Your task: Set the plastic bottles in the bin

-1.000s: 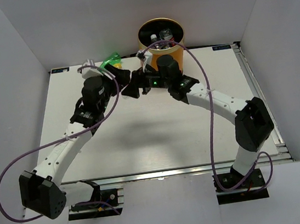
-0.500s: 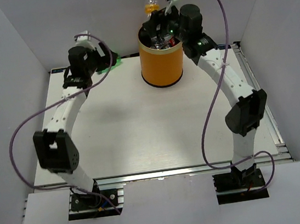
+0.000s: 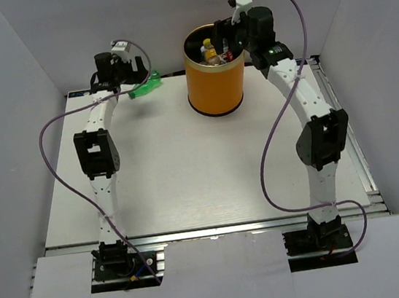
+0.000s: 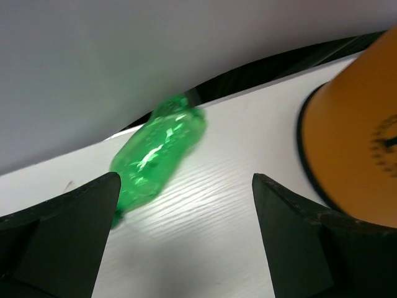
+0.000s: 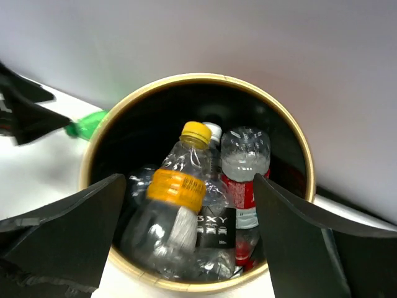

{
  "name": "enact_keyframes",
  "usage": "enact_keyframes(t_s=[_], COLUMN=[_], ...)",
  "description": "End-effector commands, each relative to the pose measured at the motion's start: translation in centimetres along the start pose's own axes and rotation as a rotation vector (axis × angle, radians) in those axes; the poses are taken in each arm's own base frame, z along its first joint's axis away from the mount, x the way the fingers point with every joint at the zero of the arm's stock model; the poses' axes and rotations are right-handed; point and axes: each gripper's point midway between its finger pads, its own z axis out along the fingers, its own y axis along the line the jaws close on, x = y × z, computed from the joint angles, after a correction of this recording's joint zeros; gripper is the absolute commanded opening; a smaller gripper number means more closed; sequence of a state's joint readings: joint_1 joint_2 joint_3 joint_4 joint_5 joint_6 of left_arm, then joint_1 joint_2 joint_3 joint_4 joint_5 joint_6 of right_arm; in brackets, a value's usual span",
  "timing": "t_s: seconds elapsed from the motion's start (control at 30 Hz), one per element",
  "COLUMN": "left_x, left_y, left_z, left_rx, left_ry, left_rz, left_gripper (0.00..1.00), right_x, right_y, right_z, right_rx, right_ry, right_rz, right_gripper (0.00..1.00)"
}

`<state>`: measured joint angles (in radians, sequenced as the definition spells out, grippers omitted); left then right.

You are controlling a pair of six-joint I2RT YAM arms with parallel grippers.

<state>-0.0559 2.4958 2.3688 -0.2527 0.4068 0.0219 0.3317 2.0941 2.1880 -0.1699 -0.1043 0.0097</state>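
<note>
Bin (image 3: 214, 84) location: upper centre of the top view, upright on the white table (image 3: 188, 172) near its far edge. In the right wrist view, several bottles lie piled inside the black interior. The orange-capped bottle (image 5: 175, 189) lies uppermost, cap toward the top of the frame. The red-labelled bottle (image 5: 245, 186) is just beside it on the right. The black-labelled bottle (image 5: 214, 228) lies below and between them. Other clear bottles are partly hidden underneath.

Right gripper (image 5: 190, 180): above the bin opening, fingers spread wide, nothing between them.

Green bottle (image 3: 146, 88) location: upper left of the top view, on its side on the table, close to the back wall and left of the bin, apart from it.

Left gripper (image 4: 186, 183): low over the table, fingers spread wide and empty. In the blurred left wrist view, the green bottle lies ahead of the fingers, its lower end near the left-hand fingertip. Whether they touch cannot be determined.
</note>
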Motion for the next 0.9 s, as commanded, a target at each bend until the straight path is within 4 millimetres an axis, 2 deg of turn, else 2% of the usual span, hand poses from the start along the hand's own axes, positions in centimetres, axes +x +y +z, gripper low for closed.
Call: enact_keyframes(t_s=[0.0,0.07,0.1,0.13,0.17,0.2,0.23,0.27,0.3,0.33,0.37,0.4,0.43,0.47,0.5,0.63,0.7,0.73,0.8,0.83,0.87], left_x=[-1.2,-0.7,-1.6,0.3,0.7,-0.1,1.7,2.3,2.2,3.6,3.9,4.1,4.3,5.3,5.3,5.5,6.1,6.6,8.6,9.6,10.2], left_y=[1.1,2.1,2.4,3.1,3.3,3.2,2.7,2.5,2.4,2.5,2.9,3.1,3.4,3.6,3.7,3.6,3.5,3.7,5.1,5.2,5.6], left_z=[-0.8,-0.2,-0.1,1.0,1.5,1.7,2.5,2.8,3.0,3.3,3.7,3.9,4.2,4.7,4.9,5.5,5.7,5.8,6.3,6.7,6.8], left_rx=[0.017,0.024,0.026,0.030,0.040,0.057,0.102,0.124,0.135,0.132,0.122,0.112,0.106,0.105,0.104,0.122,0.132,0.122,0.037,0.015,-0.009], left_ry=[-0.075,-0.097,-0.125,-0.107,-0.111,-0.131,-0.111,-0.107,-0.126,-0.109,-0.122,-0.131,-0.139,-0.132,-0.146,-0.178,-0.174,-0.166,-0.125,-0.108,-0.096], left_rz=[0.067,0.081,0.089,0.080,0.081,0.085,0.076,0.073,0.088,0.074,0.080,0.086,0.087,0.084,0.094,0.080,0.074,0.075,0.119,0.125,0.121], left_gripper=[0.98,0.98,0.98,0.98,0.98,0.98,0.98,0.98,0.98,0.98,0.98,0.98,0.98,0.98,0.98,0.98,0.98,0.98,0.98,0.98,0.89], right_x=[-9.5,-9.8,-10.0,-10.1,-10.2,-10.3,-10.0,-9.9,-11.2,-11.3,-10.3,-10.9,-10.9,-9.8,-10.4,-9.6,-9.3,-9.2,-9.2,-8.7,-8.5], right_y=[2.4,3.0,3.6,3.9,4.3,4.7,5.0,5.0,5.2,5.4,5.3,5.5,5.5,5.3,5.3,4.2,3.8,3.7,4.1,4.0,4.1], right_z=[-5.4,-6.8,-7.3,-8.3,-8.8,-9.4,-10.4,-11.0,-12.2,-12.8,-12.8,-14.0,-14.5,-14.5,-15.5,-16.0,-16.1,-16.1,-16.3,-16.1,-16.0], right_rx=[-0.058,-0.083,-0.112,-0.124,-0.138,-0.155,-0.162,-0.164,-0.162,-0.164,-0.163,-0.162,-0.156,-0.148,-0.137,-0.071,-0.049,-0.048,-0.067,-0.068,-0.071], right_ry=[-0.219,-0.224,-0.229,-0.229,-0.239,-0.247,-0.246,-0.246,-0.289,-0.293,-0.273,-0.289,-0.290,-0.269,-0.288,-0.275,-0.268,-0.266,-0.273,-0.266,-0.265], right_rz=[-0.111,-0.124,-0.128,-0.131,-0.135,-0.140,-0.142,-0.147,-0.161,-0.165,-0.167,-0.174,-0.181,-0.184,-0.203,-0.225,-0.228,-0.227,-0.235,-0.240,-0.243], right_gripper=[0.89,0.89,0.89,0.89,0.89,0.89,0.89,0.89,0.89,0.89,0.89,0.89,0.89,0.89,0.89,0.89,0.89,0.89,0.89,0.89,0.89])
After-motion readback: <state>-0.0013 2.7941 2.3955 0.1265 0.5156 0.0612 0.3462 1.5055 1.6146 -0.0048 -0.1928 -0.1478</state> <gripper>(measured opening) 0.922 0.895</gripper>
